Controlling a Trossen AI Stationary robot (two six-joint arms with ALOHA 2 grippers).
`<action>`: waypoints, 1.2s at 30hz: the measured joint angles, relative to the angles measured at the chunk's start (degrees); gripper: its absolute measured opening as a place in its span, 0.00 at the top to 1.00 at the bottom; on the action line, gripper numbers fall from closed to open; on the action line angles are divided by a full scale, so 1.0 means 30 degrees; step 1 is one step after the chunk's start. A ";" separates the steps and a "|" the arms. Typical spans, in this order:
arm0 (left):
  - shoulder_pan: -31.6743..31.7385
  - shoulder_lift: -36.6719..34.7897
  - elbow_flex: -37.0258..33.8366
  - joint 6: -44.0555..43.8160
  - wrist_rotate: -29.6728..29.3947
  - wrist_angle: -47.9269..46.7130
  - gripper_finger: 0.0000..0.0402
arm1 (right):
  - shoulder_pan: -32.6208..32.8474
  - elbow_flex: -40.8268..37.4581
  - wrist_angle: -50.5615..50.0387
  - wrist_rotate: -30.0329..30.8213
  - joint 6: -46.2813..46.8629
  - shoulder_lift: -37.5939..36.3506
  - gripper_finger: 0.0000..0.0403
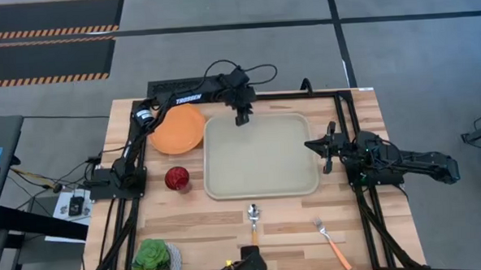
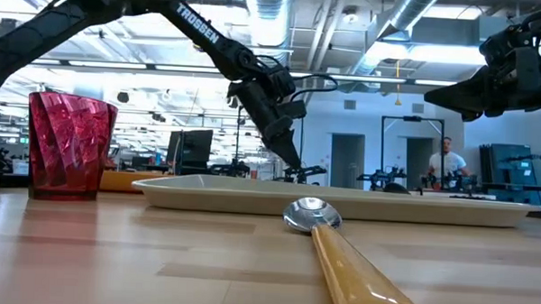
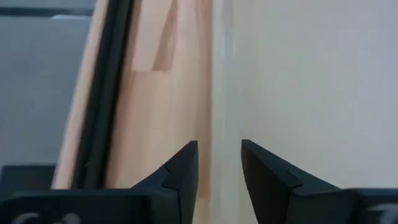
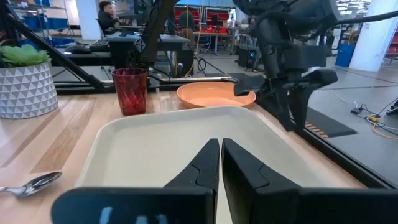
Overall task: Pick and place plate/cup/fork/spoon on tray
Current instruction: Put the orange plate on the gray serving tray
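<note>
Beige rounded tray (image 1: 262, 162) — smooth | orange round plate (image 1: 178, 129) | faceted red cup (image 1: 176, 178)

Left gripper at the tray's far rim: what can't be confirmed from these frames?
- Clearance: the left gripper hangs at the far rim of the tray; no view shows exactly how far its fingers, apart in the left wrist view, are above the rim.
- The fork shows only in the high view, tines too small to read.
- The spoon handle is cut off by the low view's bottom edge.
- The plate is partly covered by the left arm.
</note>
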 joint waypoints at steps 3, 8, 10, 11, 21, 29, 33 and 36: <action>-0.0473 -0.0039 0.0734 0.0053 -0.1241 -0.1348 0.81 | 0.0000 -0.0002 0.0000 0.0000 0.0000 0.0000 0.89; -0.1662 -0.0051 0.0834 0.0554 -0.3245 -0.2741 0.98 | 0.0000 -0.0002 0.0000 0.0000 0.0000 -0.0002 0.89; -0.2058 -0.0051 0.0835 0.0661 -0.3975 -0.2589 0.98 | 0.0000 0.0002 0.0000 0.0000 0.0000 0.0000 0.89; -0.2183 -0.0051 0.0835 0.0745 -0.4164 -0.2545 0.98 | 0.0000 0.0001 0.0000 0.0000 0.0000 0.0000 0.89; -0.2299 -0.0051 0.0828 -0.0664 -0.4052 -0.2326 1.00 | 0.0000 0.0004 0.0000 0.0000 0.0000 0.0000 0.89; -0.2269 -0.0090 0.0395 -0.1487 -0.3407 -0.1691 1.00 | 0.0000 -0.0003 0.0000 0.0000 0.0000 0.0000 0.89; -0.2248 -0.1585 -0.2227 -0.1668 -0.3538 -0.0914 1.00 | 0.0000 -0.0003 0.0000 0.0000 0.0000 0.0000 0.89; -0.2189 -0.3937 -0.4863 -0.1882 -0.4027 0.0501 1.00 | 0.0000 -0.0003 0.0007 0.0002 0.0000 0.0000 0.89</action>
